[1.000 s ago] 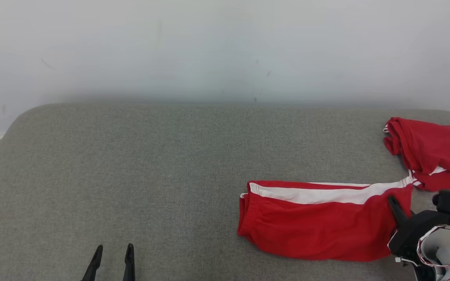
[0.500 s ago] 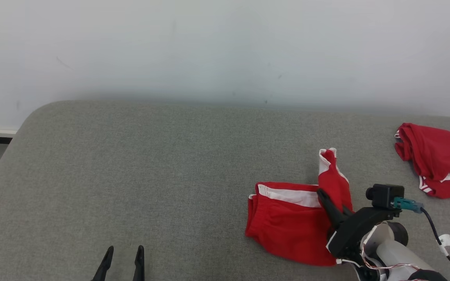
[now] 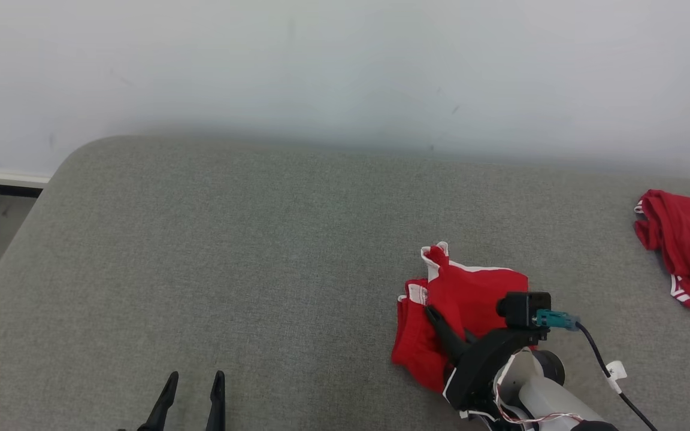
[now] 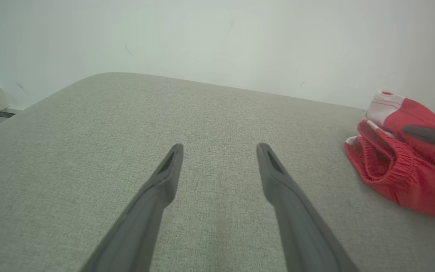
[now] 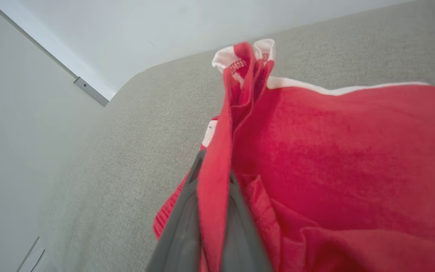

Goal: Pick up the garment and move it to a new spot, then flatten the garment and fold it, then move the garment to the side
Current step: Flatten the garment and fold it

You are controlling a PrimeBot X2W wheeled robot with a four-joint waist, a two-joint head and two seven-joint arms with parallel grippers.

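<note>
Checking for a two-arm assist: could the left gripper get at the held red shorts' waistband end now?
Probably yes: the left gripper is open, with bare grey cushion between it and the red shorts; the right gripper clamps fabric there, so it's crowded.

The garment [image 3: 477, 287] is red with white edging, the second garment [image 3: 686, 233] red with white stripes, the table [image 3: 261, 239] mottled grey

The red garment [image 3: 471, 290] with white trim lies bunched, folded over itself, on grey cushion [image 3: 261, 269].
</note>
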